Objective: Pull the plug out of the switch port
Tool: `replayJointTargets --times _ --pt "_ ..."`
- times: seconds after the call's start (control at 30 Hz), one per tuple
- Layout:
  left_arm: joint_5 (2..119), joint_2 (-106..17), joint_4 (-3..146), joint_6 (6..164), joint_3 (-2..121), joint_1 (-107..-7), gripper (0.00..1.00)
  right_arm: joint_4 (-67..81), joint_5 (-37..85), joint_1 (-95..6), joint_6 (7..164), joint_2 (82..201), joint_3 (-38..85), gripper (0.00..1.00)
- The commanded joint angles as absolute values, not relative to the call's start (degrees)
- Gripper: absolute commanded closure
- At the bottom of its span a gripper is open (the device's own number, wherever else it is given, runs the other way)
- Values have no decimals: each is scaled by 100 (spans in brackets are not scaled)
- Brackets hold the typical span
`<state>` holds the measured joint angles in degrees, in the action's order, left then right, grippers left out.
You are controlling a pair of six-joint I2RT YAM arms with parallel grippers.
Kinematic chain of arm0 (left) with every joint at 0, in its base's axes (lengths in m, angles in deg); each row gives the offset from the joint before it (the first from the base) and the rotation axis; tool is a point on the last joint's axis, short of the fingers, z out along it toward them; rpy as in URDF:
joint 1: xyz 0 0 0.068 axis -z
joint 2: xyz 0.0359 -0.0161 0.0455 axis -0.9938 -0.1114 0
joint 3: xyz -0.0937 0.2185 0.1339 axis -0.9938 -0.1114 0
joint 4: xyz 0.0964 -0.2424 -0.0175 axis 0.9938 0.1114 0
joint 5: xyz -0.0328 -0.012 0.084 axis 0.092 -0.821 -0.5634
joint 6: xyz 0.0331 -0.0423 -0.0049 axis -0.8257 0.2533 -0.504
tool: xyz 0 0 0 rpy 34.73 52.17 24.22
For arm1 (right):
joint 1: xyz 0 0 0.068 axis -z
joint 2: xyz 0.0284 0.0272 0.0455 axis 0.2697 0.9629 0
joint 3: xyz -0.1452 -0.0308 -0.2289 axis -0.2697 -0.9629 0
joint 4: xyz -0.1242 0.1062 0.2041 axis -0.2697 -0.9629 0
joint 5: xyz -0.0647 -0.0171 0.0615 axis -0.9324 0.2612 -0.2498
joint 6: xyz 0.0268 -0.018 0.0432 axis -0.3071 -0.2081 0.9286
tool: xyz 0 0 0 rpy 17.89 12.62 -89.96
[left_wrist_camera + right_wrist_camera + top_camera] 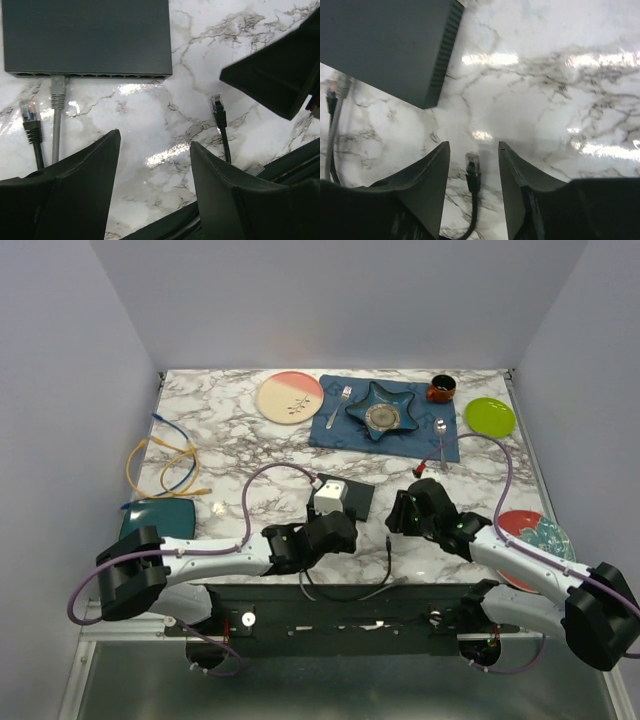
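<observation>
Left gripper (155, 137) gapes empty, right gripper (474, 144) above a loose black plug (472, 165). Matte-black switch (87, 35) ahead, edges cropped, holds a grey plug (58, 85).

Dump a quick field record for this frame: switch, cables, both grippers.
switch: flat black box on the marble table
plugged in: grey cable, seated in a port on the switch's near edge
loose: black plug lying beside the grey cable; second black plug lying further right
left gripper: open, empty, short of the switch
right gripper: open, fingers above the second black plug, not clamped
task state: grey cable not yet pulled
</observation>
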<state>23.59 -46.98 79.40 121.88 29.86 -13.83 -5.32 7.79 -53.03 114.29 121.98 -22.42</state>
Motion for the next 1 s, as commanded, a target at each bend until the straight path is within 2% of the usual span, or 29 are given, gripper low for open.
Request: replayJointTargets --times 0.0,0.17,0.43,0.6,0.7,0.83,0.97 --pt "1717 -4231 8224 12754 2665 -1382 30 -1017 749 -5291 11374 11742 -2557 45" --pt "1743 -4099 8197 13010 2427 -1382 30 -1088 1109 -5344 11479 11627 -2689 42" --pt "1708 -3766 8276 13238 2190 -1382 30 -780 1022 -5950 11777 12601 -2627 41" --pt "1629 -3387 8355 13431 1944 -1382 30 -806 758 -6047 11875 12796 -2531 42" --pt "1620 -3220 8364 13502 1821 -1382 31 -815 758 -6047 11919 12849 -2504 49" --pt "1664 -3071 8198 13476 1689 -1382 32 -824 828 -6047 11937 12726 -2522 82" --pt "1865 -2877 7645 13091 1557 -1382 32 -1227 496 -6056 11893 12068 -2391 94"
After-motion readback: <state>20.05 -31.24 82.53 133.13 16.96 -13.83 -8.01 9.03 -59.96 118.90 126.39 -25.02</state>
